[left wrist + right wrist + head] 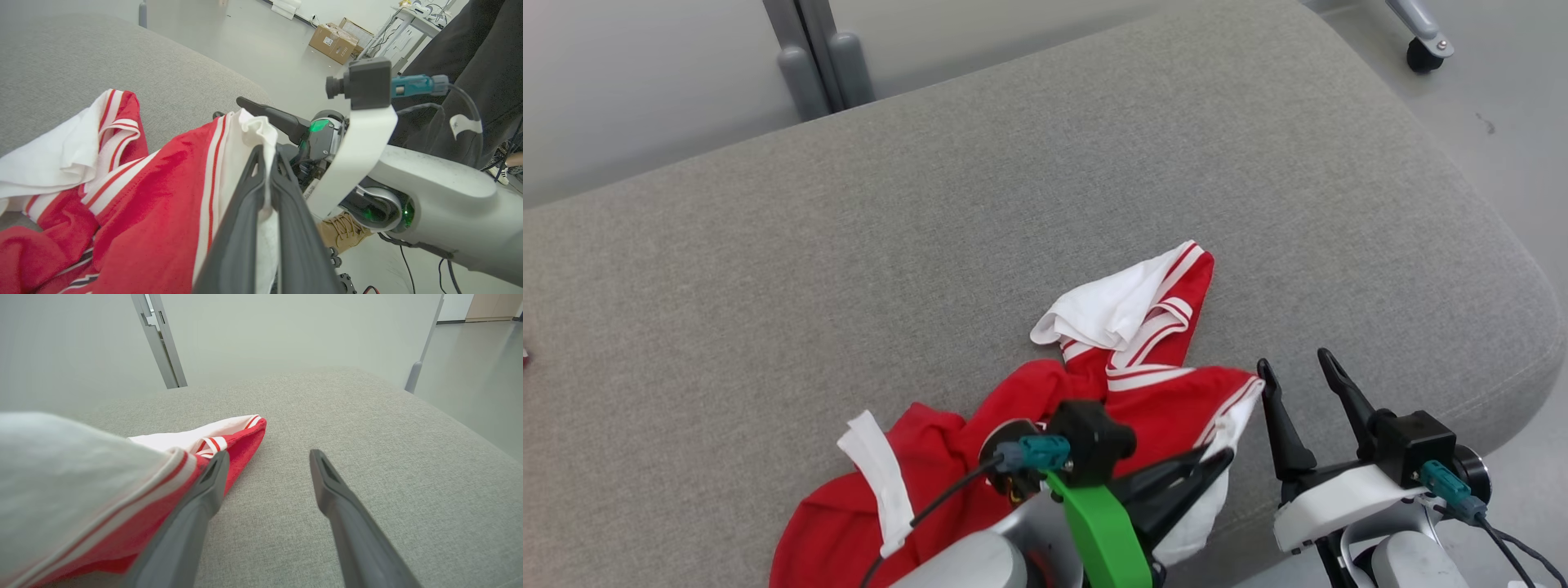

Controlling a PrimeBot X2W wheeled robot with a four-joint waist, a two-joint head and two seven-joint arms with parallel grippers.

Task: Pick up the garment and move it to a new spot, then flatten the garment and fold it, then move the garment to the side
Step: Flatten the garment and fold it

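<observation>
The garment (1045, 408), red with white stripes and white lining, lies crumpled near the front edge of the grey cushion (931, 245). My left gripper (1217, 461) is shut on the garment's white hem at its right corner; in the left wrist view its fingers (245, 212) pinch the white cloth of the garment (163, 183). My right gripper (1293, 359) stands open just right of that corner, nothing between its fingers. In the right wrist view the right gripper (268, 457) has its left finger (204, 490) against the garment (241, 441).
The cushion's rounded right edge (1527, 310) drops to the floor. Grey metal posts (821, 57) stand behind it and a caster wheel (1425, 53) at the far right. A person's boot (343, 230) and dark clothing (470, 61) are close by; cardboard boxes (335, 41) sit further off.
</observation>
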